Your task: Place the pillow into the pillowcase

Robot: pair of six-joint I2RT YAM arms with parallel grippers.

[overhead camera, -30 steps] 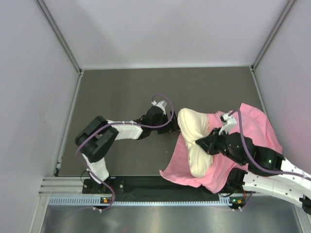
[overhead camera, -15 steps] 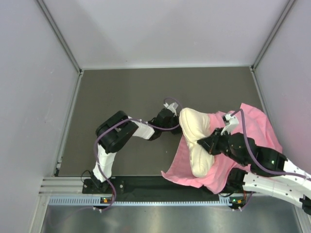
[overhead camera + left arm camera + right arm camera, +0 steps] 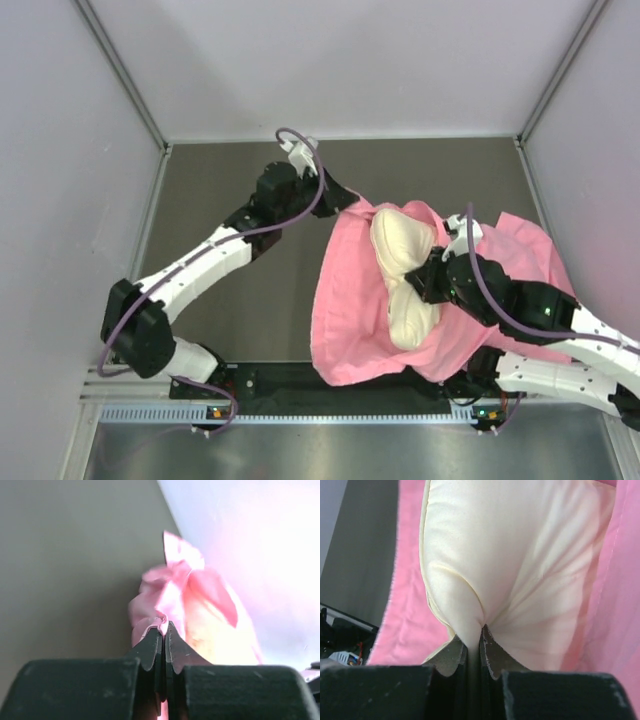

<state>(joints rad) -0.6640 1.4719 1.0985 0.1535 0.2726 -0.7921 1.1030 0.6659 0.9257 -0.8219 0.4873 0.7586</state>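
Pillowcase point(image 3: 345, 300) edge pinched in L fingers point(image 3: 150, 650); R fingers point(image 3: 450, 657) pinch crease mid pillow point(image 3: 400, 245).

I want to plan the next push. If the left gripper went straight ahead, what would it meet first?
The bunched pillowcase that the left gripper pinches; probably the pillow behind it, though depth is unclear.

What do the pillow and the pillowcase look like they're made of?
The pillowcase: thin pink woven fabric, probably cotton. It drapes in loose folds and looks matte. The pillow: cream, smooth-woven cloth over soft filling, perhaps cotton or polyester. It has a soft sheen, puckers deeply and bulges.
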